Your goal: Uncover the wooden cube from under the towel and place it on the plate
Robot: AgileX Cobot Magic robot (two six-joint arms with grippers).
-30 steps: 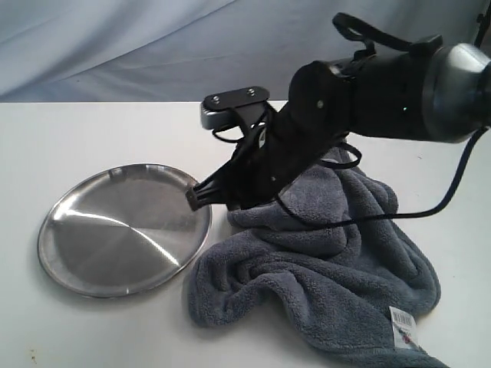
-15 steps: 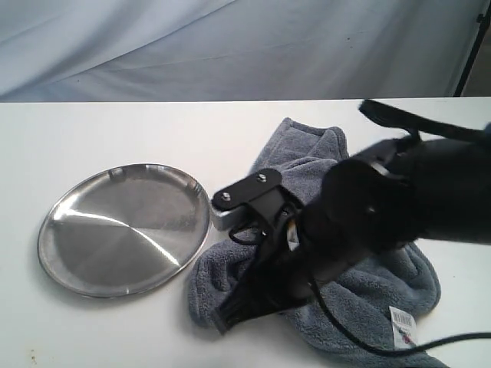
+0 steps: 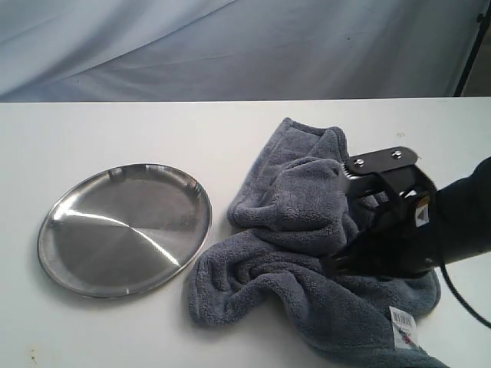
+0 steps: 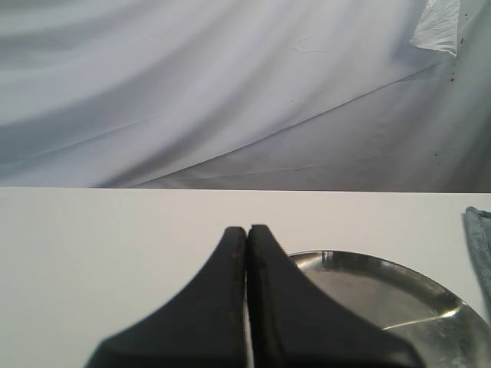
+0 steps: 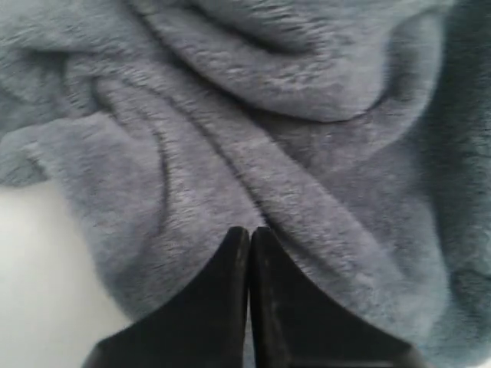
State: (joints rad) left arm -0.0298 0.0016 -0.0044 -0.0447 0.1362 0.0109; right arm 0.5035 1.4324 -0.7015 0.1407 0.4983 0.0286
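Observation:
The blue-grey towel (image 3: 291, 230) lies bunched in folds on the white table, its white barcode tag (image 3: 403, 326) at the near right corner. The wooden cube is hidden; no wood shows in any view. The steel plate (image 3: 115, 230) sits left of the towel with nothing on it. My right gripper (image 3: 331, 264) hangs low over the towel's right half, its jaws shut with nothing between them; in the right wrist view the right gripper (image 5: 249, 230) points at the plush folds of the towel (image 5: 307, 138). My left gripper (image 4: 247, 228) is shut and holds nothing, well away from the plate (image 4: 383, 291).
A white cloth backdrop (image 3: 230, 46) hangs behind the table's far edge. A black pole (image 3: 469, 46) stands at the back right. Bare white tabletop (image 3: 115, 130) stretches behind and left of the plate. A cable trails from the right arm at the lower right.
The right arm swung from the plate's edge across the towel's front, then back to the right, and now sits low over the towel's right side. Towel and plate have not moved.

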